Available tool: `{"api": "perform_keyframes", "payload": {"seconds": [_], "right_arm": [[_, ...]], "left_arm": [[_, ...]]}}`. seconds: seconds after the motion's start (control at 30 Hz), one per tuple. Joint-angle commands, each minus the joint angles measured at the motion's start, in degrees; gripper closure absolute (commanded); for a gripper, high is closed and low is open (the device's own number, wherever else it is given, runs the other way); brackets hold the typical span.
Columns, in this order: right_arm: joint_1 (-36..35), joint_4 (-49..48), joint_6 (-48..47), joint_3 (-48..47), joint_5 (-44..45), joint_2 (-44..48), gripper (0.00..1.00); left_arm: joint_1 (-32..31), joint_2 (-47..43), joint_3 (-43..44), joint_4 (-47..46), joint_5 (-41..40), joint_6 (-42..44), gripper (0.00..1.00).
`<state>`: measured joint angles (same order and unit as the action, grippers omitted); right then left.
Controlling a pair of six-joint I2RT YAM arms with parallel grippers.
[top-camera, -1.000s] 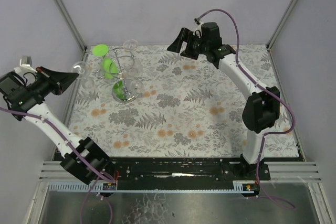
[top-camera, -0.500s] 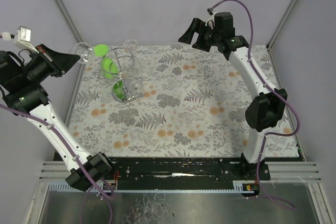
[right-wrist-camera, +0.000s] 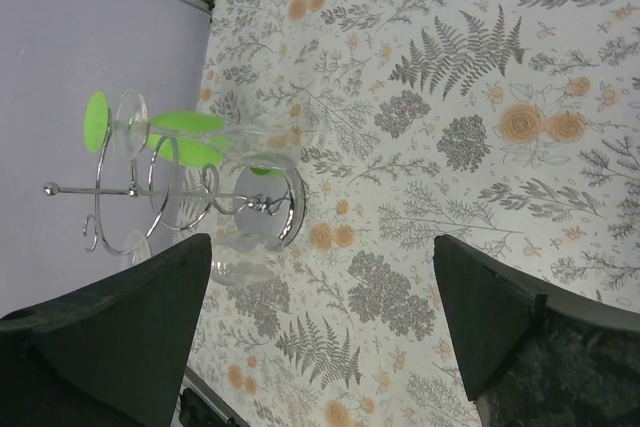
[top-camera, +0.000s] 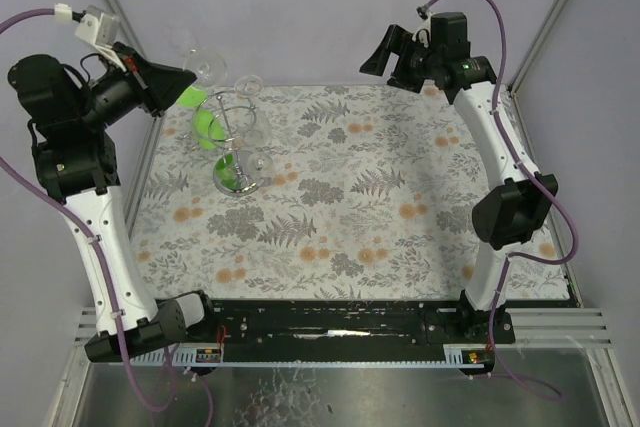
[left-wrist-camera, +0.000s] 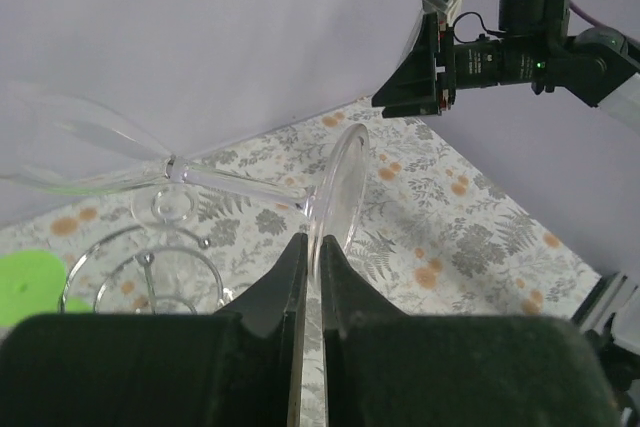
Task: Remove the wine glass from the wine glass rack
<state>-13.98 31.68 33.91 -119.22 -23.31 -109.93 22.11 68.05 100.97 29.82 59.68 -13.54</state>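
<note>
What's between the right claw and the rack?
Only bare flowery cloth lies between the right gripper and the rack; the right wrist view shows it.

1. Top external: you look down from behind the arm bases (top-camera: 478,312) over the whole fern-patterned table cover (top-camera: 400,197).
2. Left wrist: raised, you sight almost level past the left gripper (left-wrist-camera: 313,247) and clear stemmed wine glass (left-wrist-camera: 340,172) toward the right arm (left-wrist-camera: 585,52).
3. Right wrist: raised, you look down between the fingers of the right gripper (right-wrist-camera: 320,242); all views share the silver wire rack with round shiny base (right-wrist-camera: 262,202).
</note>
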Motion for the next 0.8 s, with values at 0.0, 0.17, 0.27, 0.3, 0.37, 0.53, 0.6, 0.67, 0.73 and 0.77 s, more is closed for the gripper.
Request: {"api": "perform_keyframes", "payload": {"seconds": [0.0, 0.17, 0.27, 0.3, 0.37, 0.53, 0.6, 0.67, 0.73, 0.77], "right_arm": [[1.15, 3.56, -1.37, -2.1, 0.92, 3.52, 0.01], [2.76, 7.04, -1.07, -2.18, 2.3, 5.1, 0.01], [4.21, 8.55, -0.75, -1.28, 3.01, 6.5, 0.01], [4.62, 9.01, -0.64, -0.88, 3.16, 7.03, 0.01], [5.41, 9.82, -0.65, -0.04, 3.57, 8.14, 0.01], [7.42, 11.72, -0.68, 1.23, 4.66, 10.68, 0.01], [8.44, 12.99, -0.94, 1.27, 5.05, 11.51, 0.01], [9.77, 14.27, -1.25, 1.26, 5.28, 12.33, 0.01], [11.14, 15.45, -1.71, 1.42, 5.02, 13.27, 0.01], [11.83, 15.91, -1.93, 1.6, 4.58, 13.78, 0.01]], "left_arm": [[-5.59, 1.97, 3.72, -5.16, -5.05, 7.81, 1.0], [-13.53, 3.37, 4.6, -5.13, -8.84, 13.65, 1.0], [-18.99, 4.34, 4.23, -3.86, -12.23, 18.52, 1.0], [-21.09, 4.71, 4.17, -3.02, -13.5, 20.91, 1.0], [-25.86, 5.36, 3.57, -1.4, -16.74, 25.75, 1.0], [-41.75, 6.33, 0.24, 0.57, -27.48, 39.05, 1.0], [-47.63, 6.7, -1.36, 0.59, -31.64, 43.82, 1.0], [-53.02, 7.22, -2.9, 0.27, -35.08, 48.22, 1.0], [-57.62, 7.67, -4.95, -0.73, -38.14, 51.76, 1.0], [-59.88, 7.68, -6.33, -1.45, -39.55, 53.54, 1.0]]}}
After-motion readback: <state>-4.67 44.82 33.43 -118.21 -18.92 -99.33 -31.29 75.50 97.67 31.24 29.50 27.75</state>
